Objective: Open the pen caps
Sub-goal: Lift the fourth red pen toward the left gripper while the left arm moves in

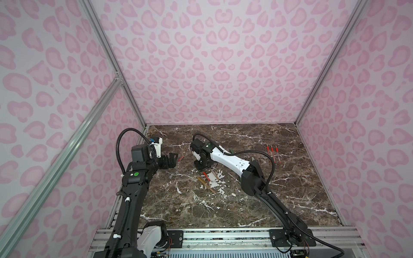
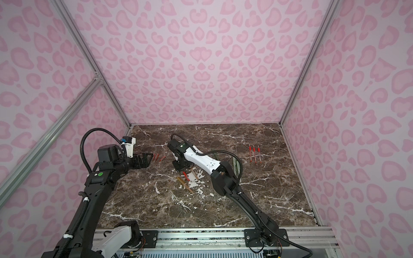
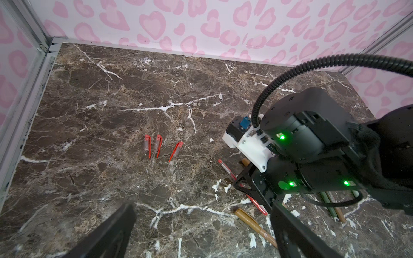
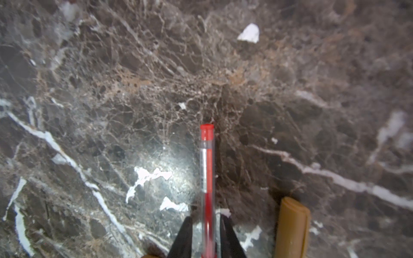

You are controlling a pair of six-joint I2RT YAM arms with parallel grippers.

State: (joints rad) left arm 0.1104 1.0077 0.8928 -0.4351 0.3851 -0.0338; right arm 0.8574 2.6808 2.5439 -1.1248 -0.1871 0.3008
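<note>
Right end effector [image 4: 206, 216] straddles the red pen [image 4: 207, 167], can't tell if it's clamped yet; left end effector [image 1: 173, 160] gapes wide at 9 o'clock.

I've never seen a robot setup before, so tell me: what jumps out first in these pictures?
The pink heart-patterned walls around a dark marble table grab the eye first. Mid-table, the right gripper points down and straddles a red pen. To the left, three red caps lie loose near the open left gripper.
</note>
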